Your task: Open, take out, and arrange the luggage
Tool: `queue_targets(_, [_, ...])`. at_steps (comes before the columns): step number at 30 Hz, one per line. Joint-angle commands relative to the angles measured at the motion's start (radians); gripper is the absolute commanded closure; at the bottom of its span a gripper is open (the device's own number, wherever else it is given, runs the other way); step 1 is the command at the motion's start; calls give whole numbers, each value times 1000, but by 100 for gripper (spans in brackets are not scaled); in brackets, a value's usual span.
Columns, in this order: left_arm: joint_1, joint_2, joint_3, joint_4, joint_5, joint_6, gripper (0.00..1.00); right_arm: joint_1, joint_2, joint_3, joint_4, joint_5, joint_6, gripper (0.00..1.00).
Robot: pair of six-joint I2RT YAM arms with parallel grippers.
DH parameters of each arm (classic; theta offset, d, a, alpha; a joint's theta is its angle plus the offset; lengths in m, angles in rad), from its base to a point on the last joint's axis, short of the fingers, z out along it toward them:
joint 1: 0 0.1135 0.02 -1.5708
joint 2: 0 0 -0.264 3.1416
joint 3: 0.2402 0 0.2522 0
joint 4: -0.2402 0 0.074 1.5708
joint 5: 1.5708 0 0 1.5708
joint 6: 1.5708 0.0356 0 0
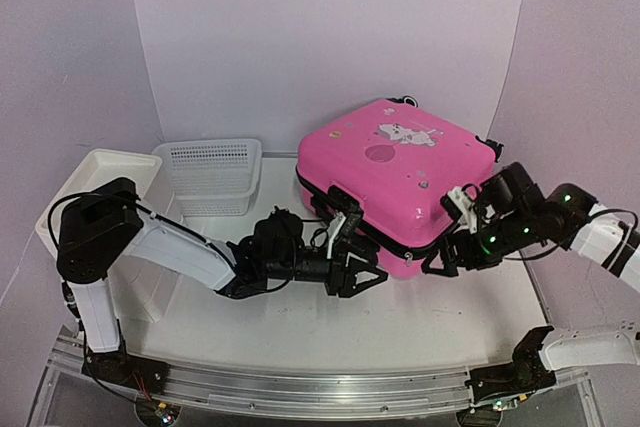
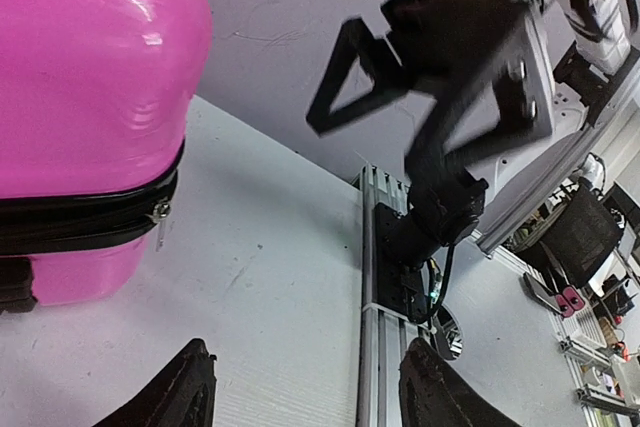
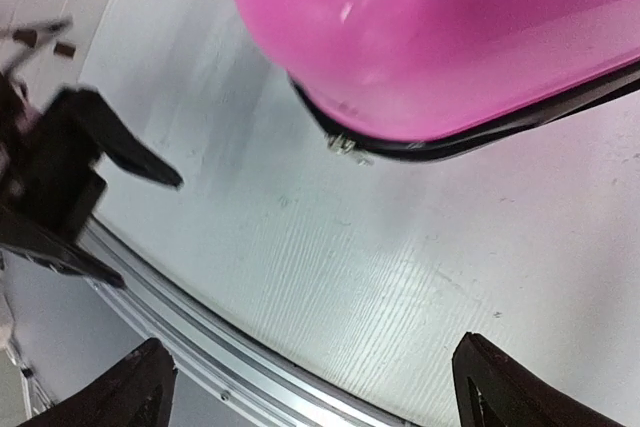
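from above, the luggage (image 1: 395, 177) lies flat and zipped shut on the table (image 1: 300, 332), right of centre, with its stickered lid up. the left gripper (image 1: 362, 259) sits low by the near-left side of the case and the right gripper (image 1: 440, 259) by its near corner. both have jaws spread and carry nothing, and i cannot tell whether either touches the shell. the step in hand looks like opening, which i judge is best done by letting one gripper pinch the pull while the other steadies the lid so the case does not slide. here i count one suitcase, one white mesh basket (image 1: 212, 175), one white tray (image 1: 95, 179) and two arms. in the left wrist view a rounded pink corner fills the upper left, with one small metal zipper pull (image 2: 160, 215) hanging at the black zipper (image 2: 80, 222). the fingertips (image 2: 180, 392) at the bottom edge stand wide apart over bare table, well short of the pull. the approach should probably stay low and level with the seam, closing on the tab alone rather than the fabric. in the right wrist view the pink shell hangs over the table with a metal pull at the seam, possibly a pair, and its own fingertips (image 3: 140, 387) are wide and empty. i cannot tell whether this is the same pull. drawing it along the line of the seam, not outward, should keep it from jamming at the curve.
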Motion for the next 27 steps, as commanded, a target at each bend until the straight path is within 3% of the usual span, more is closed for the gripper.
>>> queue_targets(1, [27, -127, -11, -165, -14, -8, 36, 76, -37, -187, 289, 95, 32, 2])
queue_targets(10, [30, -253, -66, -241, -56, -48, 36, 78, -22, -447, 814, 225, 107, 23])
queue_targets(15, [30, -333, -146, -247, -94, -51, 37, 104, -41, -552, 1021, 286, 103, 35])
queue_targets(20, [30, -406, -218, -252, -127, -44, 37, 156, -70, -616, 1094, 428, 104, 44])
queue_targets(27, [29, -487, -278, -259, -185, -11, 35, 254, -15, -617, 1113, 595, 133, 41])
